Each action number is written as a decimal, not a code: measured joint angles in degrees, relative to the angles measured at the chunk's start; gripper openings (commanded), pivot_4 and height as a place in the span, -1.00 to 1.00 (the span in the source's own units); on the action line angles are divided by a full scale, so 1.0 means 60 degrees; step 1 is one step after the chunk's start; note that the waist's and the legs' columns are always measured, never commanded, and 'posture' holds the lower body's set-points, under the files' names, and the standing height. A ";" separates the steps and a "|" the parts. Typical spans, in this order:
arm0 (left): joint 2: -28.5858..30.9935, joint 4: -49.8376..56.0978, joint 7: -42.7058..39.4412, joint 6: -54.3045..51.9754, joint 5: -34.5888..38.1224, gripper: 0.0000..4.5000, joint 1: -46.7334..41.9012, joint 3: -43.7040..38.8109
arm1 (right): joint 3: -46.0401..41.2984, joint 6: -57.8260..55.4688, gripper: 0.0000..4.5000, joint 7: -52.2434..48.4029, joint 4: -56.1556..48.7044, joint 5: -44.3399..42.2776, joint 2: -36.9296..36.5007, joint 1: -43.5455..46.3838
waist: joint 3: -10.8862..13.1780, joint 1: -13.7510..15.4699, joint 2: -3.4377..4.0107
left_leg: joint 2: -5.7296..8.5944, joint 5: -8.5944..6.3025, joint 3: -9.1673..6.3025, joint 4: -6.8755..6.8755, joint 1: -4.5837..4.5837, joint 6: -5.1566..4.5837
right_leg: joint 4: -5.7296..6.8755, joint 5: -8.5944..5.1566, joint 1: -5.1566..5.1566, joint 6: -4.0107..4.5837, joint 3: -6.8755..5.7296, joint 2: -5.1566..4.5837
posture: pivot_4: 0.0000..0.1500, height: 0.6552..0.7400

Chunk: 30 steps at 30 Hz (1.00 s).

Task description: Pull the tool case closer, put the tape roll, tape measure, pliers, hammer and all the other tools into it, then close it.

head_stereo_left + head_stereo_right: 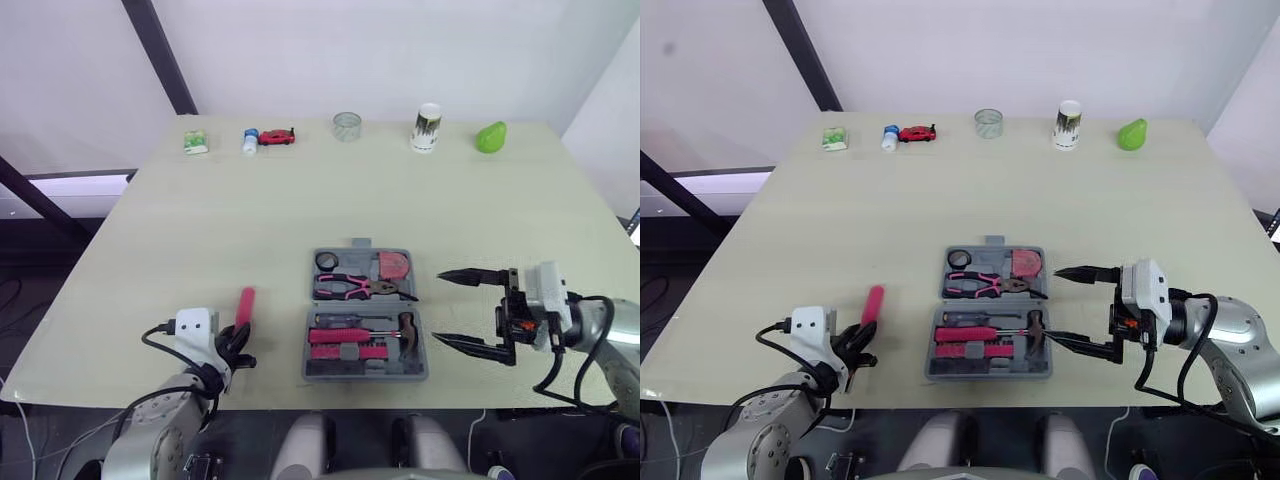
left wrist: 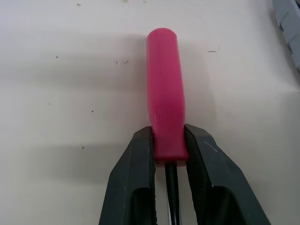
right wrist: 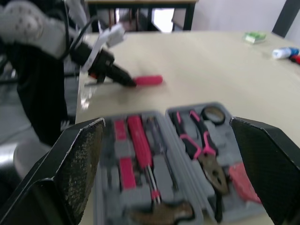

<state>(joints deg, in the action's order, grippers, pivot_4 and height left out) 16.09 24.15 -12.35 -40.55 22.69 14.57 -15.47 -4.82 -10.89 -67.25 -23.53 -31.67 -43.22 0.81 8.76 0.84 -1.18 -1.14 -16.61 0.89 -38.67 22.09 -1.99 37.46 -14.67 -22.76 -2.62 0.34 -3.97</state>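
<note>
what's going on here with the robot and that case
The robot is handling a tool beside an open case on the table. Its left gripper is shut on a pink-handled screwdriver, left of the case. The right gripper is open, just off the case's right side. The pliers, hammer, tape roll and tape measure already sit in the case.

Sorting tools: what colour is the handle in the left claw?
Pink cylindrical handle; left wrist view.
</note>
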 measured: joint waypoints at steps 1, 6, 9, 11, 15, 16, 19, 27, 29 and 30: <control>0.0006 -0.0069 -0.0033 0.0057 -0.0012 -0.82 -0.0071 0.0012 | 0.0002 0.0117 1.00 -0.0100 0.0069 0.0089 -0.0011 0.0001 | 0.0000 -0.0004 0.0000 | 0.0000 0.0000 0.0000 0.0000 -0.0001 0.0000 | 0.0001 0.0001 0.0000 -0.0002 -0.0001 0.0005 | 1.00 1.00; 0.0005 -0.0196 -0.0101 0.0186 -0.0008 0.05 -0.0154 0.0039 | 0.0008 0.0297 1.00 -0.0219 0.0259 0.0164 -0.0010 0.0000 | 0.0000 -0.0010 0.0000 | -0.0002 0.0000 0.0002 0.0000 -0.0003 0.0000 | 0.0003 0.0004 0.0000 -0.0007 -0.0032 0.0014 | 1.00 1.00; -0.0087 -0.0194 -0.0098 0.0142 0.0188 0.68 -0.0227 -0.0069 | 0.0008 0.0361 1.00 -0.0192 0.0273 0.0162 0.0002 -0.0009 | 0.0000 -0.0008 0.0000 | -0.0002 0.0000 0.0001 0.0000 -0.0004 0.0000 | 0.0006 0.0005 0.0001 -0.0011 -0.0035 0.0016 | 1.00 1.00; -0.0109 -0.0187 -0.0074 -0.0024 0.0398 0.90 -0.0348 -0.0255 | 0.0008 0.0388 1.00 -0.0159 0.0272 0.0161 0.0034 -0.0060 | 0.0000 -0.0008 -0.0001 | -0.0003 0.0001 -0.0001 0.0000 -0.0005 0.0000 | 0.0006 0.0015 0.0003 -0.0027 -0.0039 0.0018 | 1.00 1.00; 0.0807 0.0409 -0.0276 -0.0944 0.1021 0.90 -0.0870 -0.0696 | 0.0006 0.0411 1.00 -0.0158 0.0271 0.0164 0.0045 -0.0356 | 0.0005 0.0004 -0.0006 | -0.0007 0.0002 -0.0010 -0.0003 -0.0002 0.0002 | 0.0010 0.0016 0.0003 -0.0029 -0.0049 0.0059 | 1.00 1.00; 0.0921 0.0551 -0.0298 -0.1046 0.1137 0.90 -0.1001 -0.0743 | 0.0006 0.0413 1.00 -0.0158 0.0269 0.0163 0.0046 -0.0354 | 0.0005 0.0005 -0.0005 | -0.0006 0.0002 -0.0013 -0.0007 -0.0002 0.0002 | 0.0010 0.0016 0.0008 -0.0029 -0.0051 0.0058 | 1.00 1.00; 0.2150 0.0966 -0.0947 -0.1652 0.1563 0.90 -0.1714 -0.0681 | -0.0002 0.0426 1.00 -0.0156 0.0269 0.0163 0.0046 -0.0337 | 0.0005 -0.0010 -0.0003 | -0.0004 0.0002 -0.0007 -0.0008 -0.0012 0.0003 | 0.0015 0.0007 0.0011 -0.0014 -0.0045 0.0063 | 1.00 1.00; 0.7529 -0.0868 -0.6147 0.1511 -0.0454 0.90 -0.2113 0.1966 | 0.0046 0.0460 1.00 -0.0118 0.0275 0.0183 0.0122 -0.0298 | 0.0046 -0.0024 0.0045 | -0.0015 0.0003 0.0044 0.0026 -0.0036 0.0006 | 0.0007 -0.0009 -0.0001 0.0012 0.0001 0.0102 | 1.00 1.00; 0.7841 -0.1500 -0.7347 0.2762 -0.0858 0.90 -0.2372 0.2464 | 0.0052 0.0461 1.00 -0.0104 0.0276 0.0185 0.0138 -0.0287 | 0.0062 -0.0016 0.0055 | -0.0016 0.0003 0.0050 0.0026 -0.0023 0.0005 | 0.0000 -0.0009 -0.0009 0.0010 0.0004 0.0100 | 1.00 1.00; 0.8134 -0.2253 -0.8370 0.4160 -0.1328 0.90 -0.2957 0.3073 | 0.0068 0.0461 1.00 -0.0102 0.0320 0.0194 0.0138 -0.0225 | 0.0072 0.0013 0.0046 | -0.0012 0.0004 0.0042 0.0023 -0.0017 0.0007 | 0.0001 -0.0009 -0.0010 0.0011 -0.0009 0.0105 | 1.00 1.00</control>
<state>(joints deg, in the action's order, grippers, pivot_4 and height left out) 64.89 10.63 -62.56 -15.59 14.73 -3.18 2.96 -4.41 -8.12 -67.86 -21.61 -30.51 -42.39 -0.54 9.19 0.92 -0.90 -1.21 -16.59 1.15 -38.53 21.98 -1.95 37.47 -14.73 -22.82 -2.56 0.28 -3.34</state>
